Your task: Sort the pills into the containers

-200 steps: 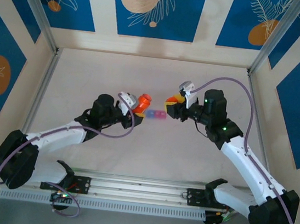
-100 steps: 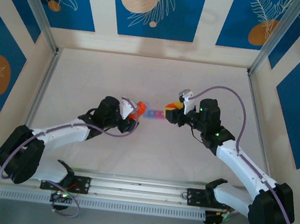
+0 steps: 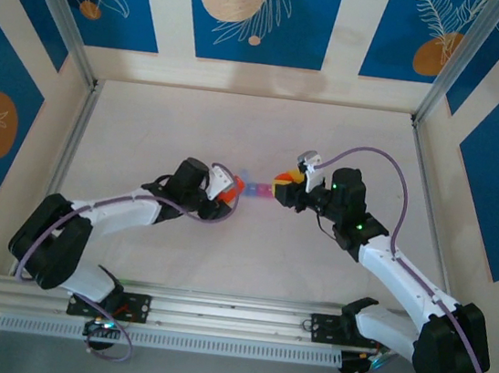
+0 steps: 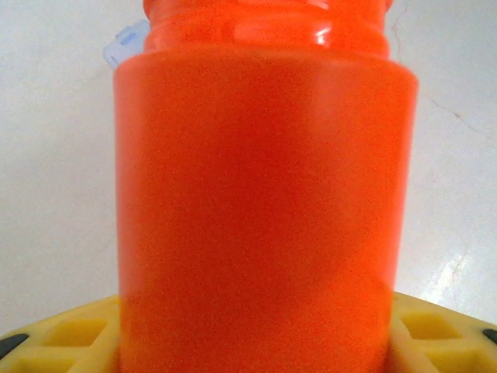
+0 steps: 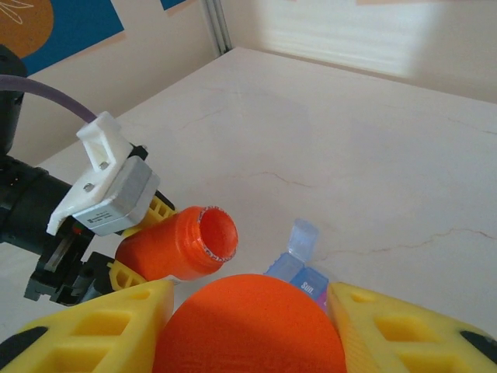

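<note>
My left gripper [image 3: 227, 192] is shut on an open orange pill bottle [image 3: 235, 186]. The bottle lies tilted, its mouth [image 5: 217, 233] facing the containers [image 3: 257, 187], a small blue, purple and pink pill-box strip on the table. In the left wrist view the bottle [image 4: 264, 194] stands between the yellow fingers [image 4: 62, 338]. The blue end section [image 5: 299, 272] has its lid [image 5: 303, 235] flipped up. My right gripper [image 5: 250, 322] is shut on a round orange cap [image 5: 248, 334], just right of the strip. The pills are out of view.
The pale tabletop [image 3: 238, 130] is walled at the back and both sides by blue-patterned panels. A metal rail [image 3: 232, 318] runs along the near edge between the arm bases. Purple cables loop from both wrists.
My left arm has lowered the bottle until its mouth is next to the strip. My right gripper has moved slightly down with the cap, then held still.
</note>
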You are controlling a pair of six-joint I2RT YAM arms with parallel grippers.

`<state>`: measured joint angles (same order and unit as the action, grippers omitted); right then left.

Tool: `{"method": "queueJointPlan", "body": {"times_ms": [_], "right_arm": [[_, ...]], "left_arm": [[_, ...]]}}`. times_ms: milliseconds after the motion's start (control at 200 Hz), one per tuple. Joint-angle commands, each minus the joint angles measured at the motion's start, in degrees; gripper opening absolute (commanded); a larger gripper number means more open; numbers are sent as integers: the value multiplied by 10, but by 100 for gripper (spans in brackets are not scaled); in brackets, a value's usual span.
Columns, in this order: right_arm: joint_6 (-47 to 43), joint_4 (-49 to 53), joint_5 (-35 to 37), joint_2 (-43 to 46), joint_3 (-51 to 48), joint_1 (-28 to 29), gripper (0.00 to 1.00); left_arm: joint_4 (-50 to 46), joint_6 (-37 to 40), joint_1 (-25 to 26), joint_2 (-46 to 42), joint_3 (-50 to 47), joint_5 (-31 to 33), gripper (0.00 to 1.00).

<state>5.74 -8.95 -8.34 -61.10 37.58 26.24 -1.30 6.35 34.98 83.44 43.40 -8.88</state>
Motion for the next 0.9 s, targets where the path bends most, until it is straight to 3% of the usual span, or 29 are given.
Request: {"method": "queueJointPlan", "body": {"times_ms": [0,895], "right_arm": [[9,-19,-6,11,-9,4,30],[16,-19,-5,19,-16,14,30]], "left_arm": [[-35,19,-8,13,29,0,0],[-185,65,-27,116,148,-12,0]]}}
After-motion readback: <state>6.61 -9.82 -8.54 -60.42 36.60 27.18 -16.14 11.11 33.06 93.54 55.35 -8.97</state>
